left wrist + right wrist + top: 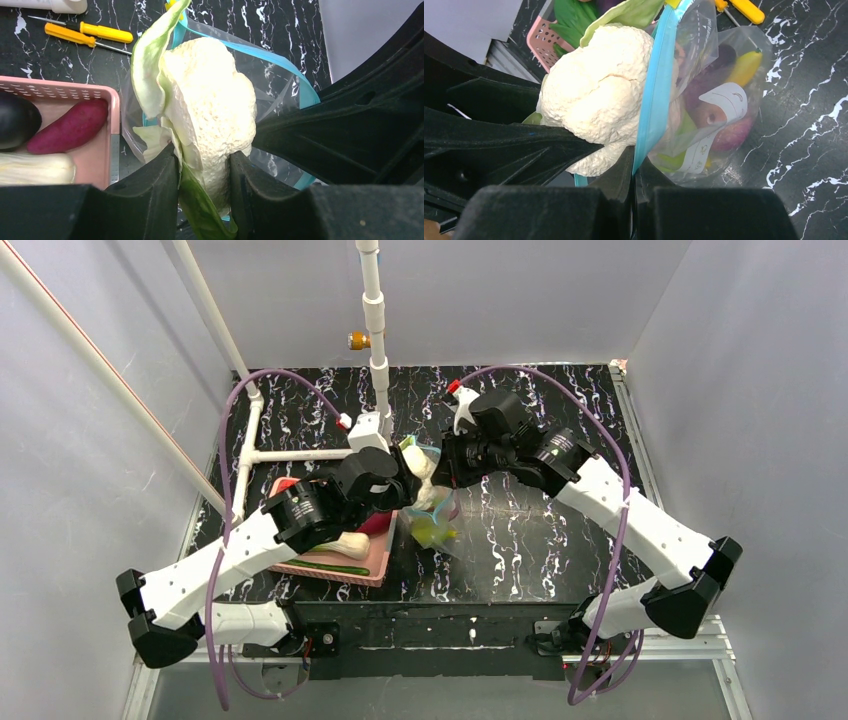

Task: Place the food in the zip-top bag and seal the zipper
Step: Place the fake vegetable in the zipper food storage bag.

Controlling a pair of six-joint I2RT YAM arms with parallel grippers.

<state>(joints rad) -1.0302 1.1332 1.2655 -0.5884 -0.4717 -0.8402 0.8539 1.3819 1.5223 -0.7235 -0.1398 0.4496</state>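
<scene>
My left gripper [205, 165] is shut on the white-and-green leafy head [210, 105], holding it at the open mouth of the clear zip-top bag [280, 95]. My right gripper [634, 167] is shut on the bag's teal-blue zipper [654, 85] and holds the bag [719, 100] up above the table. Inside the bag I see a long yellow piece [744, 67], a dark red-purple piece [729, 137] and something green [669, 162]. In the top view both grippers meet at the bag [435, 525] in the middle, left gripper [405, 485], right gripper [445, 465].
A pink basket [107, 150] lies left of the bag, holding a red-purple oblong piece [67, 127], a dark round piece [17, 120] and a pale piece [35, 167]. Two yellow-handled screwdrivers [95, 32] lie behind. A white pipe frame [300, 453] stands at the back left.
</scene>
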